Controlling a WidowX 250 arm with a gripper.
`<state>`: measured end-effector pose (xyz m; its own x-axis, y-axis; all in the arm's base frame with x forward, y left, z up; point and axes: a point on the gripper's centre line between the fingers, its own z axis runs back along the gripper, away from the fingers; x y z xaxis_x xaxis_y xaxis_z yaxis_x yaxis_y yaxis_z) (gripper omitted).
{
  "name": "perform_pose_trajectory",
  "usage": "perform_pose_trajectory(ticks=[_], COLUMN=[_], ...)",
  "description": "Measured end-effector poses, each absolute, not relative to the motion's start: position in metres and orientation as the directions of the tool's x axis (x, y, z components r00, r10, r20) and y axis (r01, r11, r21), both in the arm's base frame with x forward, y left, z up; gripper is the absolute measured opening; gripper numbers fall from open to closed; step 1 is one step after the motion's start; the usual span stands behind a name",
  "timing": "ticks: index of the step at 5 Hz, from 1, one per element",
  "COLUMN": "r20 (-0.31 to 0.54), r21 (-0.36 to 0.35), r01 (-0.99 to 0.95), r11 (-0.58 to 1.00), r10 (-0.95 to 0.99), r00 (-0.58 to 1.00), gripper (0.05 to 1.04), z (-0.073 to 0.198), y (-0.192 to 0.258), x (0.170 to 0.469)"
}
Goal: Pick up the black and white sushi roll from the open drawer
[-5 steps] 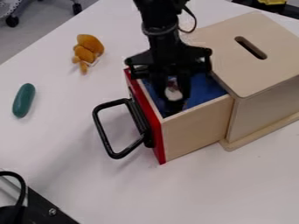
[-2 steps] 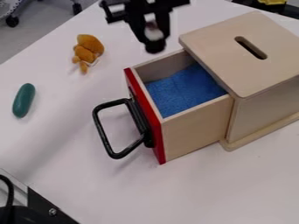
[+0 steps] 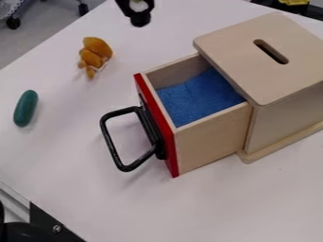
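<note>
The black gripper (image 3: 140, 19) hangs at the top edge, left of centre, above the table behind the drawer box. A small whitish object (image 3: 138, 5) is held between its fingers, partly hidden by them. Below and to the right, the wooden drawer (image 3: 211, 127) with a red front stands pulled out, a blue cloth (image 3: 199, 97) lying inside. Its black handle (image 3: 108, 137) points left. Nearer the gripper, to its lower left, lies an orange-brown plush toy (image 3: 95, 53). Farther left is a dark green, rounded oblong object (image 3: 26, 108).
The drawer's wooden box (image 3: 277, 113), with a slot in its top, fills the right side of the white table (image 3: 95, 203). Black and metal equipment (image 3: 47, 224) sits at the lower left corner. A yellow item (image 3: 294, 2) is at the top right.
The gripper has risen out of the drawer and moved up and to the left, carrying the whitish object. The drawer, plush toy and green object have stayed put.
</note>
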<state>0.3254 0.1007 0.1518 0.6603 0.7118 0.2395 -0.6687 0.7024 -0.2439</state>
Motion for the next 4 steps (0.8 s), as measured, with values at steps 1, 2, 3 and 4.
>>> perform_pose_trajectory(ticks=[1,2,3,4], r20=[0.203,0.174,0.145,0.130], r21=[-0.223,-0.176,-0.148,-0.139], r01=[-0.710,-0.718,-0.731,-0.742], r11=[0.668,0.674,0.667,0.655], r10=[0.744,0.739,0.745,0.755], r00=[0.637,0.651,0.651,0.642], gripper=[0.339,0.339,0.339,0.339], z=[0.127,0.097,0.067,0.044], y=[0.121,0.129,0.131,0.132], x=[0.330,0.333,0.333,0.331])
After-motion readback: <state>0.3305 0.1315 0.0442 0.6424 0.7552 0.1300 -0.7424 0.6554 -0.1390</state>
